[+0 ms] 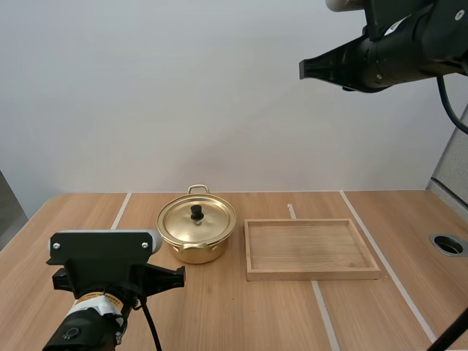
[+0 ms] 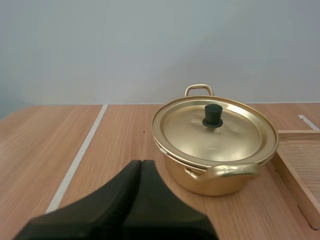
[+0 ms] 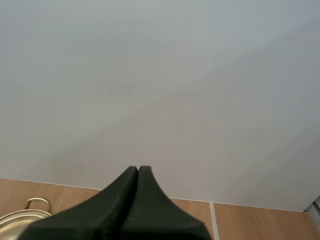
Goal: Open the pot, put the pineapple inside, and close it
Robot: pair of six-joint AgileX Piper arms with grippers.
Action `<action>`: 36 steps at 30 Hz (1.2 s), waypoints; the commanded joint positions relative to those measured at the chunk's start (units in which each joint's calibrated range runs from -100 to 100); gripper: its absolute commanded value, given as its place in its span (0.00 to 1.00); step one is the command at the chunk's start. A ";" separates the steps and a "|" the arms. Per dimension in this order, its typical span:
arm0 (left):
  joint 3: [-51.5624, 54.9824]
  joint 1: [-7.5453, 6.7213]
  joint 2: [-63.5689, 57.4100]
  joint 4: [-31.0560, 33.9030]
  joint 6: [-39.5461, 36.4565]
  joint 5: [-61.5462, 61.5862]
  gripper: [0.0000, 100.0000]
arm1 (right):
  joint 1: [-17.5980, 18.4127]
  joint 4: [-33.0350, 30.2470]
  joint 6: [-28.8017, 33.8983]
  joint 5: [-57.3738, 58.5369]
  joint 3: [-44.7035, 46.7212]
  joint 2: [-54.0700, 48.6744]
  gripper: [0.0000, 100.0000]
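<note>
Your left hand (image 2: 141, 163) sat low before the lidded pot (image 2: 220, 180), clenched on nothing. Your right hand (image 1: 302, 69) hung high over the tabletop (image 1: 219, 307), clenched empty too, its arm cut off.

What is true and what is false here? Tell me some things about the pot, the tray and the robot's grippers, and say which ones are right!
1. The lid sits on the pot. True.
2. The wooden tray lies to the left of the pot. False: in the high view it lies to the pot's right, close beside it.
3. The left gripper is shut on nothing, low in front of the pot. True.
4. The right gripper is holding the lid. False: it is high above the table, shut on nothing.
</note>
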 commanded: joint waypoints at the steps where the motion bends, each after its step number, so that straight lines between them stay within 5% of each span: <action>1: 0.00 -0.10 -0.45 -0.92 0.17 -0.47 0.00 | 0.05 -2.64 -0.21 -1.85 2.95 -2.64 0.00; 9: 0.00 -0.10 -0.45 -0.92 0.17 -0.62 0.00 | 5.02 1.28 0.55 -39.96 39.73 -25.85 0.00; 17: 0.00 -0.10 -0.45 -0.92 0.17 -0.62 0.00 | 7.05 -3.14 3.25 -44.84 68.58 -46.94 0.00; 28: 0.00 -0.10 -0.45 -0.92 0.17 -0.62 0.00 | 6.79 -10.52 9.70 -27.67 73.67 -48.98 0.00; 36: 0.00 -0.10 -0.45 -0.92 0.17 -0.62 0.00 | 6.79 -11.56 9.70 -27.60 73.67 -48.98 0.00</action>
